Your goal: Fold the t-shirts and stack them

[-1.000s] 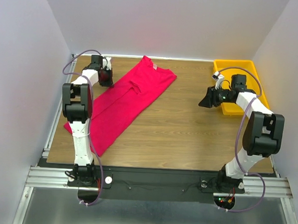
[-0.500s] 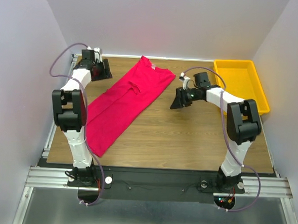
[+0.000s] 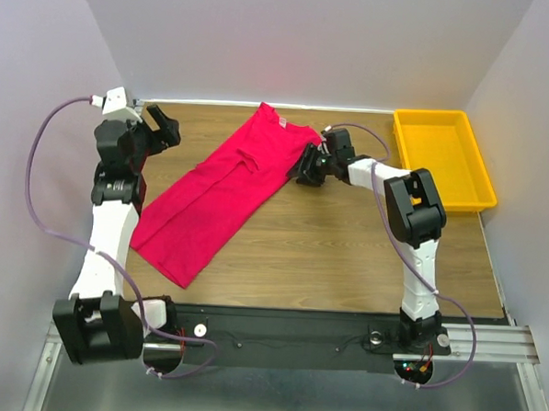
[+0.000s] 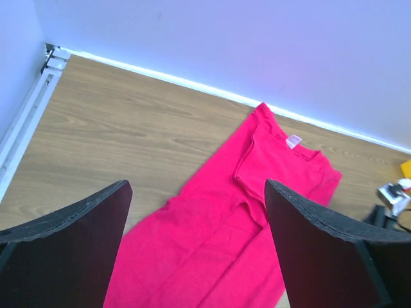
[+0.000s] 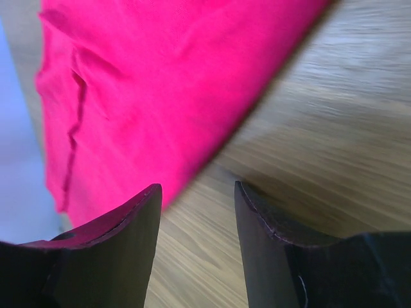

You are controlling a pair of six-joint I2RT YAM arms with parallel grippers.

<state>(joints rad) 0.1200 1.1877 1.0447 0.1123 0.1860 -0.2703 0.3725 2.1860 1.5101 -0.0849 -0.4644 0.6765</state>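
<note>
The crimson-pink t-shirt [image 3: 222, 186] lies folded into a long strip, running diagonally over the left half of the table, its neck label [image 3: 284, 121] toward the back wall. My left gripper [image 3: 166, 126] hangs raised above the back-left corner, apart from the cloth. In the left wrist view it [image 4: 198, 187] stands wide open with nothing between the fingers, and the t-shirt [image 4: 244, 218] lies below. My right gripper [image 3: 303, 170] is low at the shirt's right edge near the collar. In the right wrist view it [image 5: 196, 187] is open over bare wood, with the t-shirt [image 5: 160, 83] beside its left finger.
A yellow tray [image 3: 442, 114] stands at the back right corner with nothing in it. The wooden table [image 3: 346, 237] is walled at the back and both sides. A metal rail [image 4: 26, 122] runs along its left edge.
My left gripper has opened, let go of the shirt's edge and lifted away toward the left wall. My right arm has swung left from the tray to the shirt's right edge.
</note>
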